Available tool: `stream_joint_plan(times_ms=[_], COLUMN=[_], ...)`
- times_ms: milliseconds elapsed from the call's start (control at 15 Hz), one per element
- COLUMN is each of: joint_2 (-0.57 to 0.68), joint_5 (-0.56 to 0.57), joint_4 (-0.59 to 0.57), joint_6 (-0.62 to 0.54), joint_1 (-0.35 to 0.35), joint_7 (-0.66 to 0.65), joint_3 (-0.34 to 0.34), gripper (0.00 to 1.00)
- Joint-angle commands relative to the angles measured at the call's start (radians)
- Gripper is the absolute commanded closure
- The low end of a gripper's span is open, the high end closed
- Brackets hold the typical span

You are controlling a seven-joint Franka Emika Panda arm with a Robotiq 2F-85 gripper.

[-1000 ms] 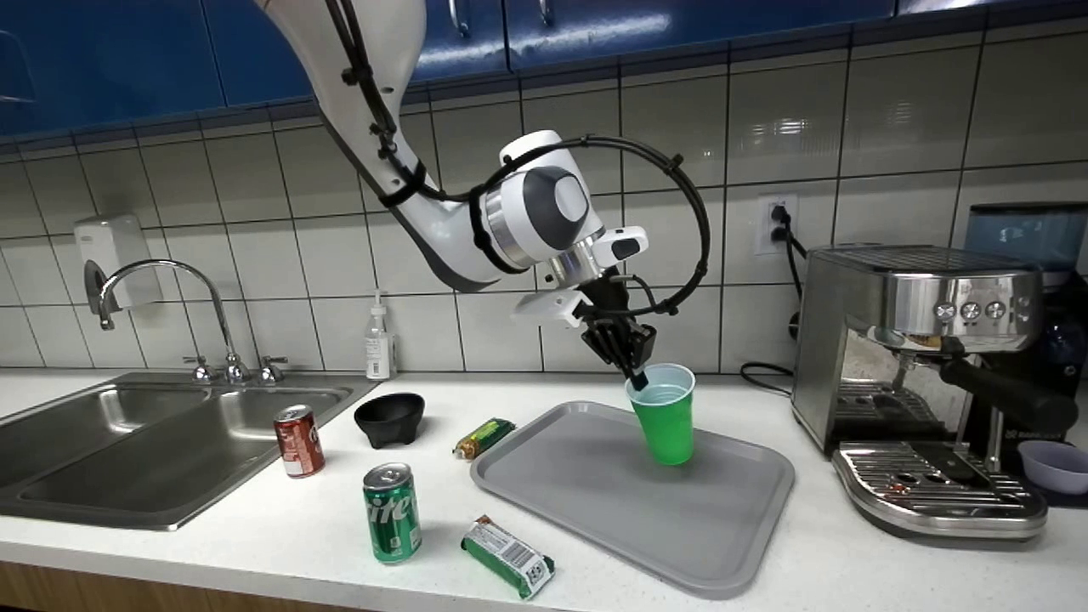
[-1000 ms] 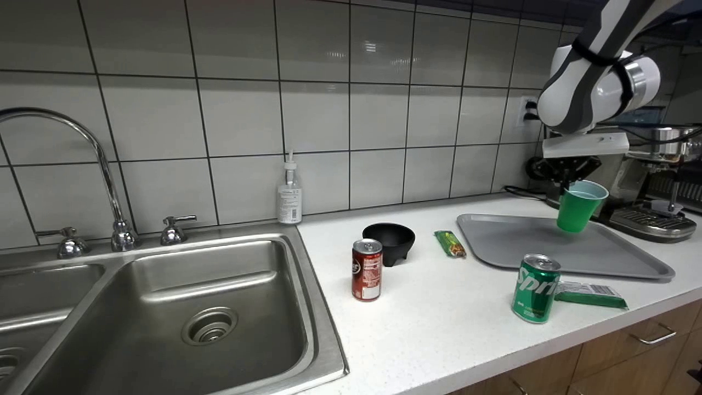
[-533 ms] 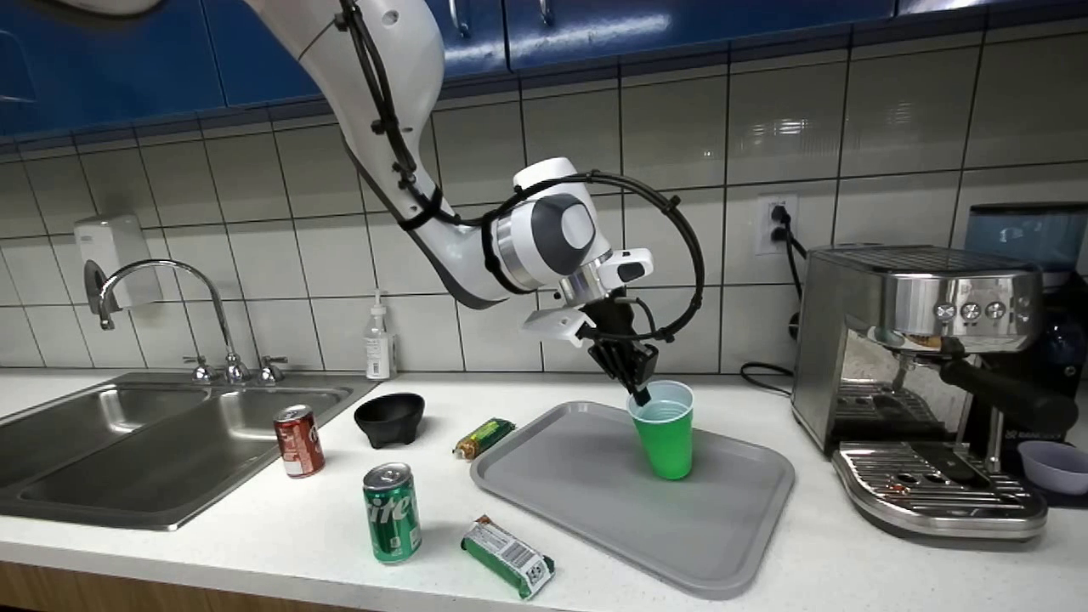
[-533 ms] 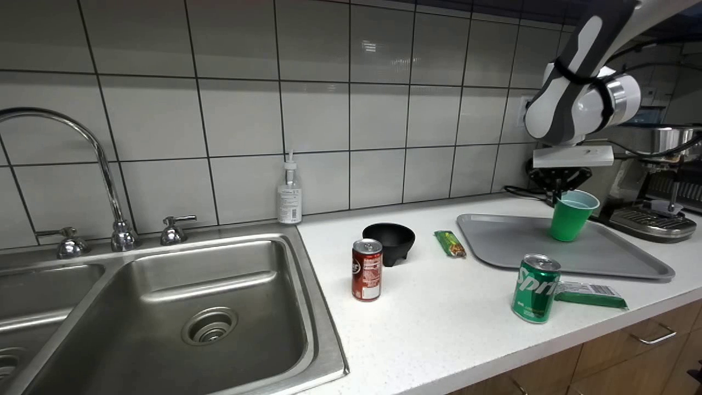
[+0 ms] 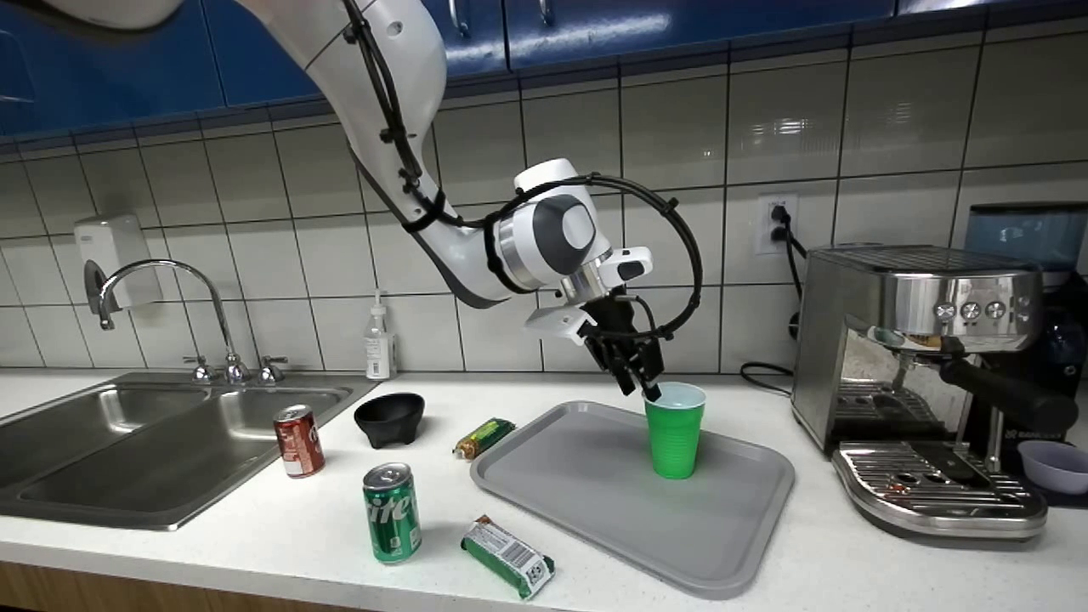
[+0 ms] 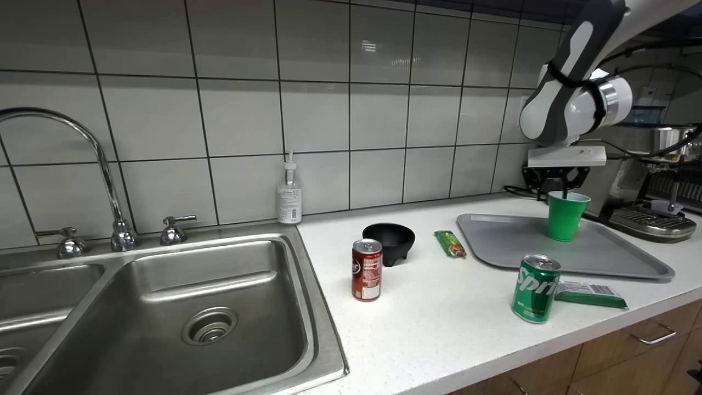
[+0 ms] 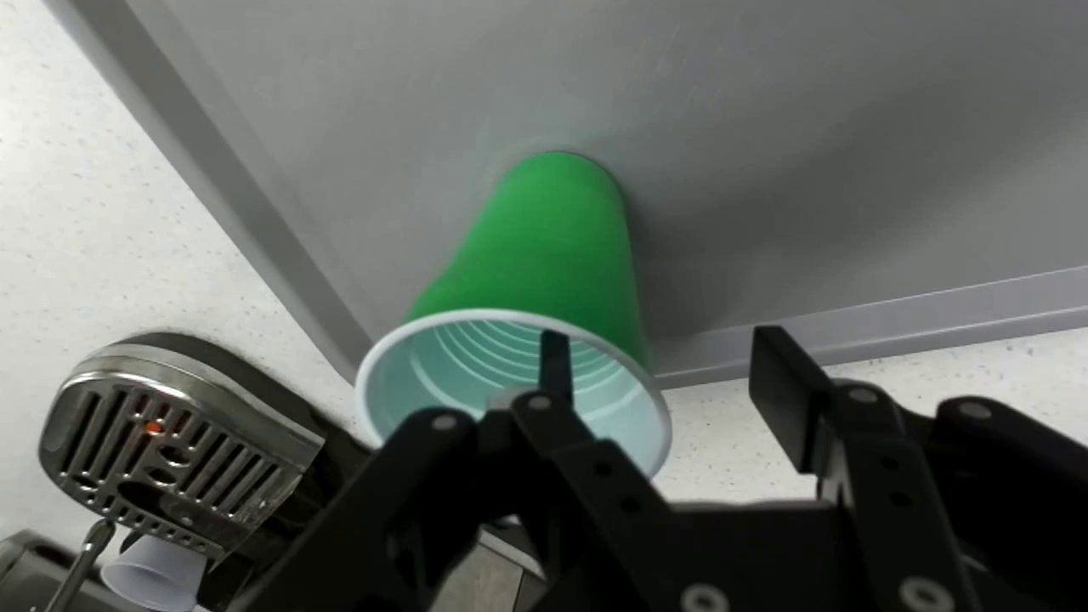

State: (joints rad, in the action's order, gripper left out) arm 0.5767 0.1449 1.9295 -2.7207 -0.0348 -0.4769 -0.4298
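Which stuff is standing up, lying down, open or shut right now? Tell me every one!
Pincer, open
Green plastic cup, standing upright
Gray tray, lying flat
Sprite can, upright
Red soda can, upright
Barcoded snack bar, lying down
Green-and-gold snack bar, lying down
Black bowl, upright
Pump bottle, upright
Faucet, no water running
Blue cabinet doors, shut
Wooden drawer, shut
Power plugs, plugged in

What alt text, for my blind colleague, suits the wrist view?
Green cup standing on a gray tray, one finger of the open end effector at its mouth, the other apart from it. Coffee machine at lower left.
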Motion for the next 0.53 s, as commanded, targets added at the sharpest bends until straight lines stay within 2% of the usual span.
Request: stream_joint_plan(times_ms=[0,133,467], joint_2=[-0.038,-0.06,-0.107], joint_5=[0.013,0.027,0.067], joint_4=[0.009,0.025,0.058], joint_6=[0.001,-0.007,-0.012], joint_1=[0.03,0.054,0.13], joint_7=[-0.014,-0.024,-0.052], joint_3=[-0.017,-0.027,-0.037], gripper=[0.11,0.0,0.0])
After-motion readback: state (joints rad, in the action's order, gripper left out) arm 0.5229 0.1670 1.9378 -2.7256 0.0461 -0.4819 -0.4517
